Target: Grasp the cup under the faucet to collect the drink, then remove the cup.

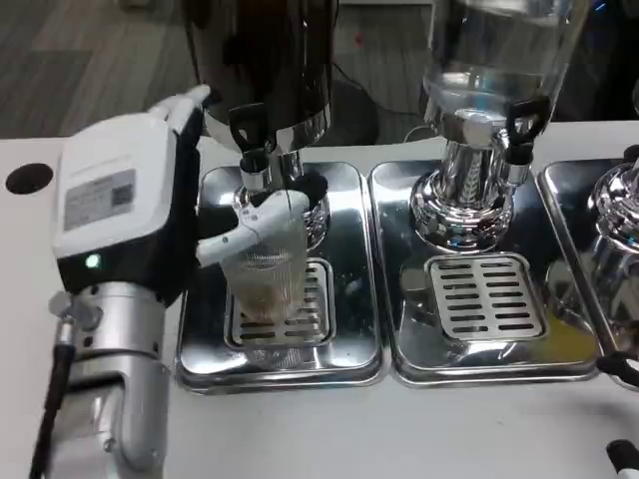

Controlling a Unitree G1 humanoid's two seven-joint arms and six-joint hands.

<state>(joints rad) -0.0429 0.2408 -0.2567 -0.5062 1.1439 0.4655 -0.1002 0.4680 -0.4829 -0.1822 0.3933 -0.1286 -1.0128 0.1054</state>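
With the clear cup (268,274) left of centre standing on the drip tray under the dark dispenser's faucet (252,150), the left hand open by the lever, I am collecting drink; next, I judge, comes working the faucet lever.

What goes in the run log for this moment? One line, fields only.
phase: filling | left hand: empty, at faucet lever | cup: some drink inside, over drip tray
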